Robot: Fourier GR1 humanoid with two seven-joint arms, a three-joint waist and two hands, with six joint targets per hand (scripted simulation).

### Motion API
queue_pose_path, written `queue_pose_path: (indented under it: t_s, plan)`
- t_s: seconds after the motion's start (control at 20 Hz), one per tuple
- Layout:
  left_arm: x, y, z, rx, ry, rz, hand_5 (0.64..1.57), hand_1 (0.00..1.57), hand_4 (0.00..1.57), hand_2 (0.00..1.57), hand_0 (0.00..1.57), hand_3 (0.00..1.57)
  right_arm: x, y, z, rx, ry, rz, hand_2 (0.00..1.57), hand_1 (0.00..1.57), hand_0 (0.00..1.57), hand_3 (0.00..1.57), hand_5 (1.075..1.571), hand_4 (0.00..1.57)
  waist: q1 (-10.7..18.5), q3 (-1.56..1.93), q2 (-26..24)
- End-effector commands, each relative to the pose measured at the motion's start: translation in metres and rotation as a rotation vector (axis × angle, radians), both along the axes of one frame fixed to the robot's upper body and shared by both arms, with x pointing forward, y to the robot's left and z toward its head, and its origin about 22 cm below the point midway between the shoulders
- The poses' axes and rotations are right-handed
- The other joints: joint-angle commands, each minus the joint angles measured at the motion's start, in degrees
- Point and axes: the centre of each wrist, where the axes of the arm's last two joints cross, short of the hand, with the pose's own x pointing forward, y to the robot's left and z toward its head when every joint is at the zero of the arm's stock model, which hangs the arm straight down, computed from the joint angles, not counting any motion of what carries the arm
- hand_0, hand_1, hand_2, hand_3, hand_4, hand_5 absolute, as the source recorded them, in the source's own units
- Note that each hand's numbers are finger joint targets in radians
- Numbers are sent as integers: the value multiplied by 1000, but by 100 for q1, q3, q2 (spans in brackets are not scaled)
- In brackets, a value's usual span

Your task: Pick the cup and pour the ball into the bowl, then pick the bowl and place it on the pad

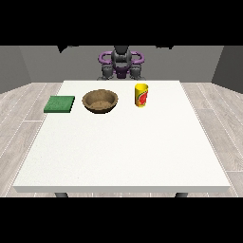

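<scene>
Cup: my yellow cylindrical cup with a red label (141, 95) stands upright near the tabletop's far edge, a little toward the view's right of the middle.
Bowl: the round brown wooden bowl (100, 100) sits just beside the cup on the view's left, apart from it.
Pad: the flat green square pad (60, 104) lies by the tabletop's left edge as seen, near the bowl, not touching.
Ball: I cannot see it.
Table: the large white table (123, 152) carries all three along its far edge.
My hands: neither reaches over the tabletop; I cannot make them out, so they hold nothing I can see.
</scene>
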Motion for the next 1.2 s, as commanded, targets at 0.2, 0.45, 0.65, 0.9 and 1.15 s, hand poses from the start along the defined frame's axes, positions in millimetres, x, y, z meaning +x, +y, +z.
queue_pose_path:
  t_s: [0.2,0.45,0.65,0.9,1.15]
  plan:
    - [15,13,-11,4,-109,22,1541,0,0,0,0,0,8,-17,10,32,-90,5,0,0,0,0,1570,0,-64,-3,713]
    - [26,25,-33,14,-176,26,1529,0,0,0,0,0,11,9,-15,24,-156,32,0,0,0,0,1570,0,-119,-4,1205]
    - [23,13,-75,10,-206,57,1526,0,0,0,0,0,15,20,-12,21,-152,36,0,0,0,0,1571,0,-197,-6,1327]
    - [37,-34,-99,26,-238,52,1520,0,0,0,0,0,32,14,-2,22,-229,56,0,0,0,0,1571,0,-412,-6,1829]
    - [60,-29,-113,21,-263,120,1530,0,0,0,0,0,35,-7,4,27,-251,82,0,0,0,0,1570,0,-605,-6,2046]
